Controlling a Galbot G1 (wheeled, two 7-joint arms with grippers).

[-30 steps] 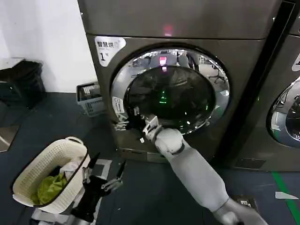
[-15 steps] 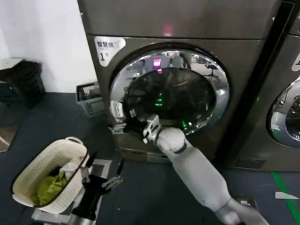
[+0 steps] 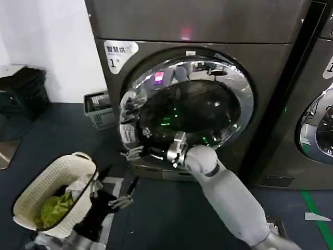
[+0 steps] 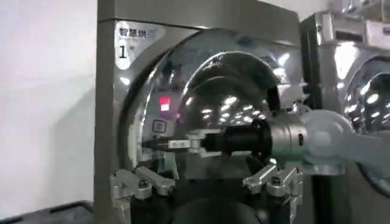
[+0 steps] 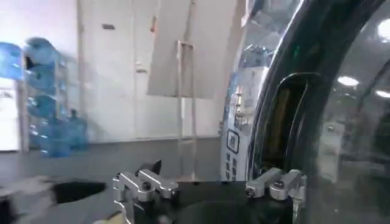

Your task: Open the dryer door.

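The dryer (image 3: 208, 26) is bronze-grey with a white "1" sticker. The dryer door (image 3: 192, 109), chrome-rimmed with dark glass, stands ajar, its left edge swung out from the front. My right gripper (image 3: 136, 151) is at the door's lower left edge, open, with the edge beside one finger. The right wrist view has the door's rim and handle recess (image 5: 280, 122) close to that gripper (image 5: 207, 182). The left wrist view sees the door (image 4: 225, 91) and the right gripper (image 4: 161, 144) reaching across it. My left gripper (image 3: 117, 188) hangs low and open, holding nothing.
A cream laundry basket (image 3: 31, 200) with green cloth sits on the floor at the lower left, next to the left arm. A grey crate (image 3: 99, 109) stands by the dryer's left side. A neighbouring machine (image 3: 317, 130) is on the right. Dark floor lies in front.
The door's left edge has swung outward from the dryer. My right gripper has moved up and toward me with it. The left arm has hardly moved.
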